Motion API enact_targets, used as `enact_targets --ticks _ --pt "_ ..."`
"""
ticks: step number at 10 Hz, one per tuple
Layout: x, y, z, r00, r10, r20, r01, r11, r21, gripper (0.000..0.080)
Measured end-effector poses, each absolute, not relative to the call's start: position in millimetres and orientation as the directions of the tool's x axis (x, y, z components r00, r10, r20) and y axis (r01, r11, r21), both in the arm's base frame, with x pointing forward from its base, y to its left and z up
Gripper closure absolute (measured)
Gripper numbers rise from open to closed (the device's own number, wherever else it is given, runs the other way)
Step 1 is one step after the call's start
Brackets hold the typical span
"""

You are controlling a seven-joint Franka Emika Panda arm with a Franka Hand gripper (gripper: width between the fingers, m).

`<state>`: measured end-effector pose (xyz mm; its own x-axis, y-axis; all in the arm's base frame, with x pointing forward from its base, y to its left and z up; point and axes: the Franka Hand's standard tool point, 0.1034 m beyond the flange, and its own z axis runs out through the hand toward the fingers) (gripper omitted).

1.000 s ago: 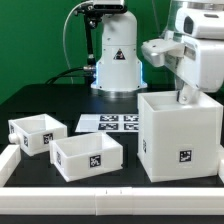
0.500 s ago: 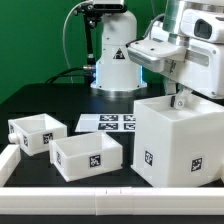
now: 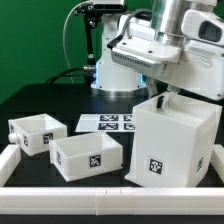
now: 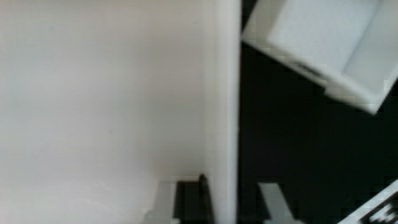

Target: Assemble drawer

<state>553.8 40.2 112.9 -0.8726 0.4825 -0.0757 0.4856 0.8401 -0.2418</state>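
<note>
In the exterior view, the drawer case point(image 3: 170, 150), the big open-topped white box, sits near the front edge of the worktop point(image 3: 40, 100), toward the exterior view's right corner. One vertical corner is turned toward the camera. My end effector point(image 3: 166, 101) grips the case's far top rim, one finger appearing to dip inside. I cannot tell whether the base is clear of the worktop. The two open drawer boxes wait toward the opposite front corner, the far drawer box point(image 3: 38, 132) just behind the near drawer box point(image 3: 88, 155). The marker board point(image 3: 108, 123) lies flat mid-worktop. A white rail point(image 3: 60, 195) runs along the front edge.

In the wrist view, the case wall fills most of the frame. Its edge runs straight down between the two fingers, so I read the end effector point(image 4: 228, 200) as pinching that wall. A tilted white shape beyond it is too blurred to name.

I judge this a reorienting step, readying the case to take the boxes. To do it well I would turn slowly, since a pinch on one thin wall lets the case swing. I would also keep its lower corner off the rail and settle it flat before letting go.
</note>
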Motion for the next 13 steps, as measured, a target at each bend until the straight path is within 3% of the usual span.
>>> enact_targets --ticks 5,8,10,13 --pt "561.2 27.0 115.7 -0.958 0.285 -0.040 0.284 0.913 -0.295 0.0761" --pt "570.1 27.7 119.0 -0.966 0.252 0.062 0.212 0.903 -0.374 0.0760" --pt "567.8 35.3 121.1 -0.949 0.312 0.045 0.263 0.863 -0.431 0.0757" --pt "569.1 33.8 123.6 -0.949 0.312 0.041 0.265 0.863 -0.431 0.0755"
